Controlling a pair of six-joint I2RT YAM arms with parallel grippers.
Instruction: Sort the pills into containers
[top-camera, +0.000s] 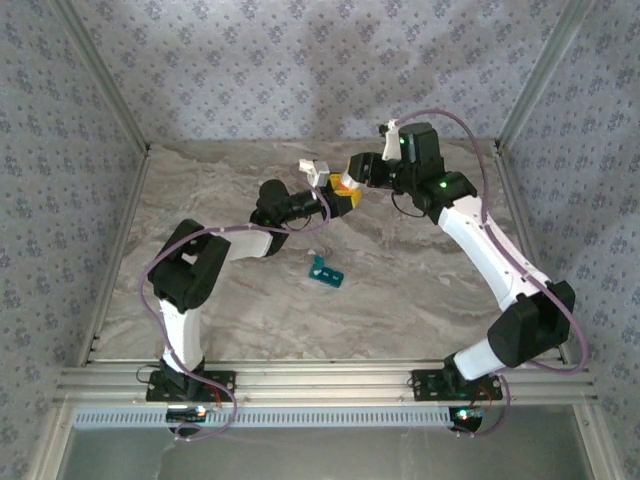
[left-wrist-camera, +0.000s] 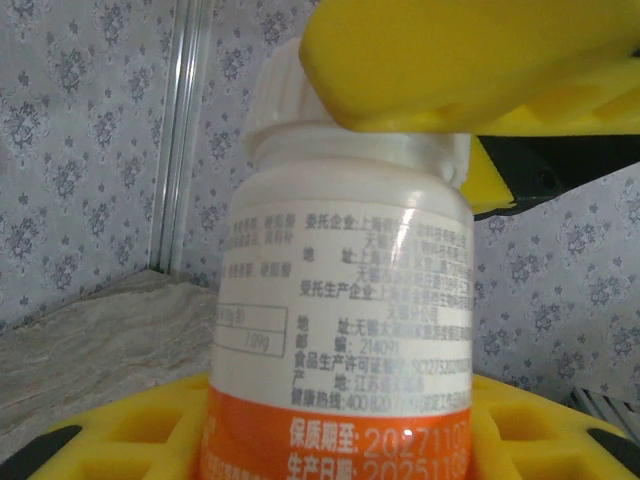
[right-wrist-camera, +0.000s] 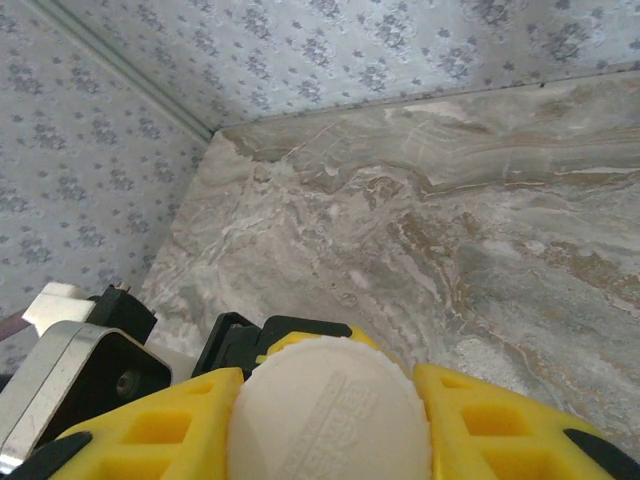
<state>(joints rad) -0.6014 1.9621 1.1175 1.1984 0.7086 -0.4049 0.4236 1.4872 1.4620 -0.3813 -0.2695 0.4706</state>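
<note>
The left gripper (left-wrist-camera: 340, 445) is clamping the bottle (left-wrist-camera: 340, 300), the right gripper (right-wrist-camera: 332, 425) is squeezing its cap (right-wrist-camera: 330, 395); the container is waiting on the table (top-camera: 420, 300), so sorting looks barely started.

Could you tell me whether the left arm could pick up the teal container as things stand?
Probably not: the left tool is shut on the bottle, whose cap the right tool grips. The container itself lies uncovered on the table.
</note>
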